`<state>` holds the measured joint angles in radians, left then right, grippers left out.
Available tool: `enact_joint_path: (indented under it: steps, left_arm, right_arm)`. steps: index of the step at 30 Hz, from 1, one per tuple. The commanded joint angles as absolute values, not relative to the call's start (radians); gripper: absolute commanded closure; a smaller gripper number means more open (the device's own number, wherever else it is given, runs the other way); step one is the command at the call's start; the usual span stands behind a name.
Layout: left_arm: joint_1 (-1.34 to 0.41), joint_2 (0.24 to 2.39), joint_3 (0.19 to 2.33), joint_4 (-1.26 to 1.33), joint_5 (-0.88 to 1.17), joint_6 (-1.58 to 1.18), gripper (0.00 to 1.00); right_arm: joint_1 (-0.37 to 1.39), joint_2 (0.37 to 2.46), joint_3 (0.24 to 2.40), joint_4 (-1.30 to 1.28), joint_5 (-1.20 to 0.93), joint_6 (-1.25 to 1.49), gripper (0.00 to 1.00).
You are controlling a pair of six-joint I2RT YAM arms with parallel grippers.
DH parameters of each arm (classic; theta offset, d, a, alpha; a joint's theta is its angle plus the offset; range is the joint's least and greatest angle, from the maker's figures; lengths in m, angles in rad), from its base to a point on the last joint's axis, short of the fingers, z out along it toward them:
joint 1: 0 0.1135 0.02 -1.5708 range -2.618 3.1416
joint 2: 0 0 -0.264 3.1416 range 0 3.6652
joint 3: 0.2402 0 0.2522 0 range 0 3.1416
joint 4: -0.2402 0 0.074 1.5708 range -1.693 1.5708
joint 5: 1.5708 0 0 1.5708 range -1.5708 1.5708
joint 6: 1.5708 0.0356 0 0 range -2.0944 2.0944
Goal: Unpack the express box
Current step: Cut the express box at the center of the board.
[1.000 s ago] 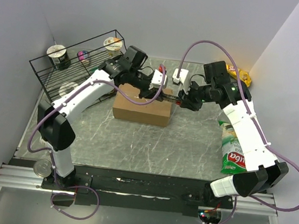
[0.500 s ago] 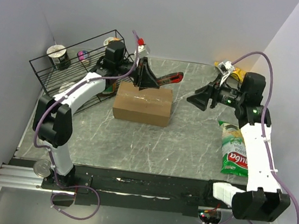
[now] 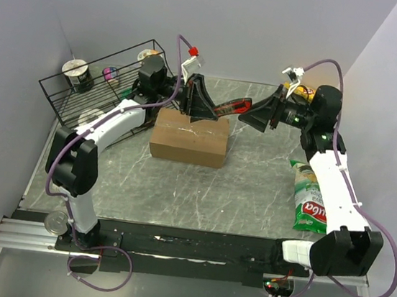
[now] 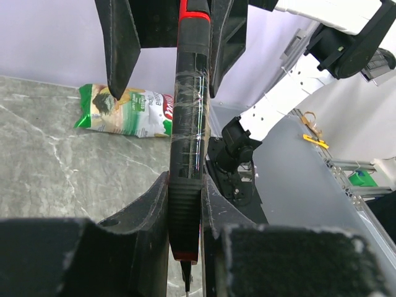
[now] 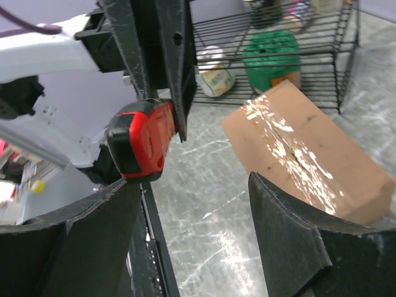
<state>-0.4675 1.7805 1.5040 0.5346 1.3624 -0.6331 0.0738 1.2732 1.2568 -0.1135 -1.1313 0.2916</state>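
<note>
The express box (image 3: pixel 189 139), a plain brown carton with its flaps closed, lies on the marble table; the right wrist view shows it (image 5: pixel 309 154) below and to the right. Just above the box's back edge, my left gripper (image 3: pixel 200 105) is shut on a black and red utility knife (image 3: pixel 225 108). In the left wrist view the knife (image 4: pixel 187 142) runs straight up between my fingers (image 4: pixel 148 204). My right gripper (image 3: pixel 251 117) stands open at the knife's red end (image 5: pixel 139 145), its fingers (image 4: pixel 117 43) flanking that end without gripping it.
A black wire rack (image 3: pixel 96 92) with cups stands at the back left. A green snack bag (image 3: pixel 310 198) lies at the right under my right arm. A yellow packet (image 3: pixel 313 96) sits at the back right, a tin (image 3: pixel 54 223) at the near left.
My right gripper let go of the knife, opened, pulled away right, then came back to the knife's red end. My left gripper kept holding the knife.
</note>
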Motion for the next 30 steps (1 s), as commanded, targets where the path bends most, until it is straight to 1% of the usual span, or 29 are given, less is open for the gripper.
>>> enact_joint_path:
  steps: [1, 4, 6, 10, 16, 21, 25, 30]
  left_arm:
    - [-0.472, 1.779, 1.548, 0.61, 1.396, -0.684, 0.99]
    - [-0.472, 1.786, 1.554, 0.611, 1.39, -0.689, 0.99]
    - [-0.472, 1.79, 1.554, 0.62, 1.379, -0.698, 0.99]
    - [-0.477, 1.801, 1.557, 0.647, 1.367, -0.725, 0.99]
    - [-0.485, 1.819, 1.577, 0.672, 1.353, -0.745, 0.99]
    - [-0.494, 1.833, 1.6, 0.673, 1.347, -0.742, 0.99]
    - [-0.5, 1.842, 1.612, 0.667, 1.347, -0.738, 0.99]
    - [-0.5, 1.848, 1.612, 0.658, 1.348, -0.732, 0.99]
  right_arm:
    - [0.107, 1.307, 1.324, 0.015, -1.19, 0.353, 0.24]
    - [0.133, 1.318, 1.319, 0.018, -1.213, 0.353, 0.26]
    - [0.147, 1.319, 1.307, 0.069, -1.241, 0.391, 0.29]
    - [0.167, 1.318, 1.296, 0.08, -1.21, 0.402, 0.31]
    - [0.202, 1.342, 1.313, 0.1, -1.187, 0.417, 0.43]
    - [0.227, 1.351, 1.312, 0.106, -1.16, 0.416, 0.46]
    - [0.233, 1.35, 1.308, 0.112, -1.135, 0.419, 0.53]
    - [0.232, 1.342, 1.305, 0.117, -1.109, 0.426, 0.53]
